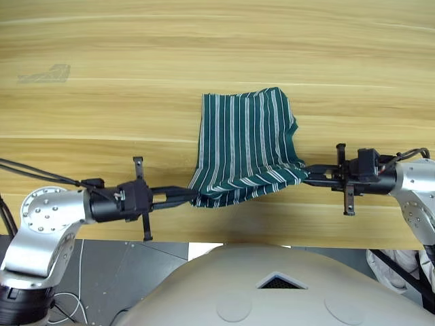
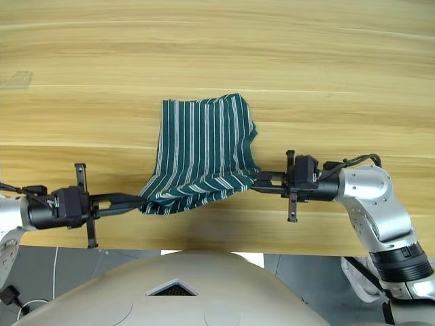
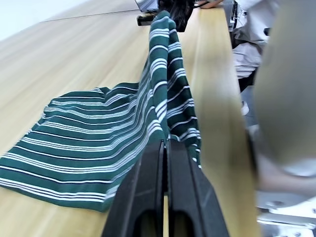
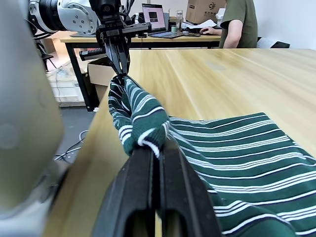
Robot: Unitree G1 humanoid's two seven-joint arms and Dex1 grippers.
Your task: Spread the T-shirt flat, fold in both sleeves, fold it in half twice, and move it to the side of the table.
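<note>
At the left, the left gripper [image 1: 192, 197] reaches in low over the near edge of the table [image 1: 102, 102], pointing toward the middle. Its fingers [image 3: 148, 197] are clamped tight on the near left corner of the T-shirt [image 1: 245, 139], with the cloth bunched between the tips.

The shirt is dark green with thin white stripes. It sits near the middle of the table's width, toward the near side, and is folded into a rough rectangle. Its far part lies flat on the wood. The near edge is raised off the table and pulled into a sagging line between the two grippers, and the stripes curve where the cloth lifts. In the left wrist view the raised edge runs as a ridge from the left fingers to the other gripper.

At the right, the right gripper [image 1: 307, 175] comes in from the opposite side, also low and level, facing the left one. Its fingers [image 4: 143, 192] are pinched shut on the shirt's near right corner, and a fold of striped cloth is rolled over their tips.
</note>
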